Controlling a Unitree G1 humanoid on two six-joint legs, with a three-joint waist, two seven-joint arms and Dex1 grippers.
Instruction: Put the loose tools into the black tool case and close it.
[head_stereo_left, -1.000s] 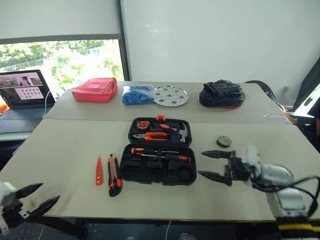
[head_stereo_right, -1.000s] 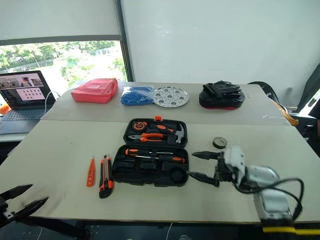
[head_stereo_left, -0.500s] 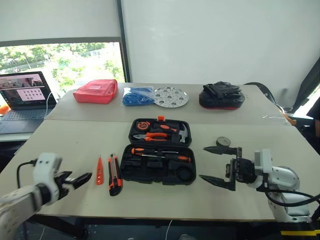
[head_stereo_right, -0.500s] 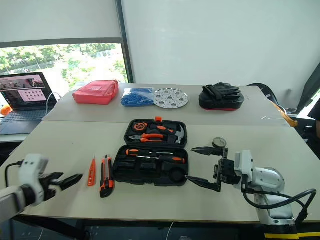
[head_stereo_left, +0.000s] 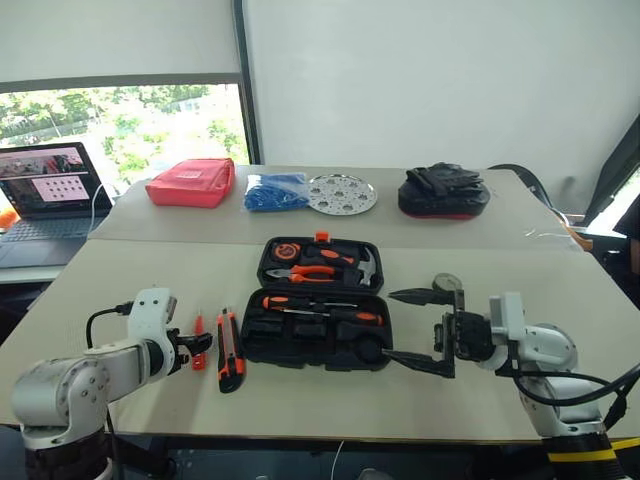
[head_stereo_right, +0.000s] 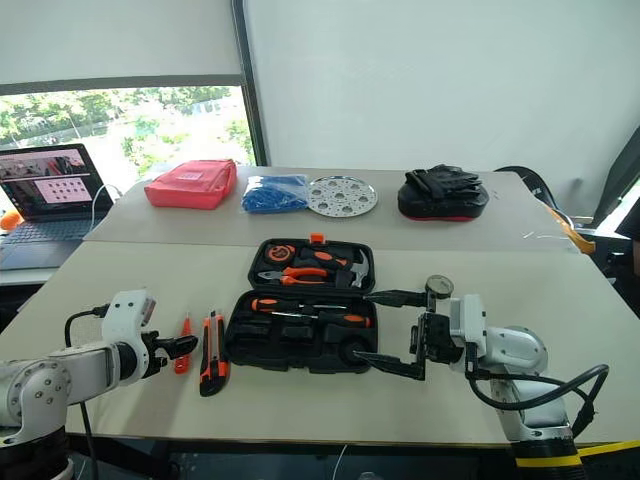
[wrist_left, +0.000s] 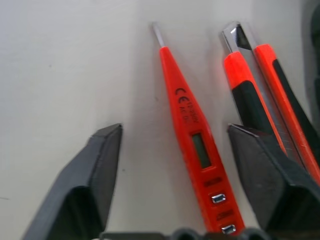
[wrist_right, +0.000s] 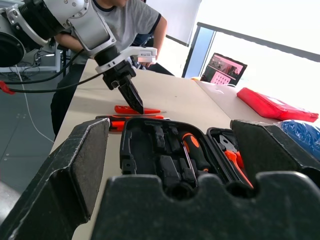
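A: What's in the case (head_stereo_left: 318, 318)?

B: It lies open in the middle of the front table (head_stereo_left: 130, 290), lid toward the far edge. The lid half holds pliers (head_stereo_left: 300, 272), a hammer (head_stereo_left: 362, 266) and a round orange-and-black item I can't name. The near half holds two long screwdrivers (head_stereo_left: 322, 306) with orange-and-black handles, lying across it; the other recesses look dark, and I can't tell whether anything sits in them.

A: And what's loose?

B: A slim orange voltage tester (wrist_left: 196, 140) and a knife (head_stereo_left: 229, 347) lie side by side just off the case's left side, both pointing toward the far edge. A small tape roll (head_stereo_left: 447, 284) sits off the case's right side, nearer the far edge.

A: The left gripper (head_stereo_left: 197, 346)?

B: It's low over the table with its fingers (wrist_left: 92, 175) spread either side of the slim voltage tester, not touching it. One finger lies over the knife's handle. It holds nothing.

A: The right gripper (head_stereo_left: 418, 328)?

B: Wide open and empty, at the case's right side, pointing across toward it. One finger's base is close to the tape roll.

A: Other containers?

B: On the back table: a red pouch (head_stereo_left: 190, 182), a blue bundle (head_stereo_left: 275, 189), a perforated metal disc (head_stereo_left: 342, 192), and a black bag (head_stereo_left: 444, 189) with a red rim.
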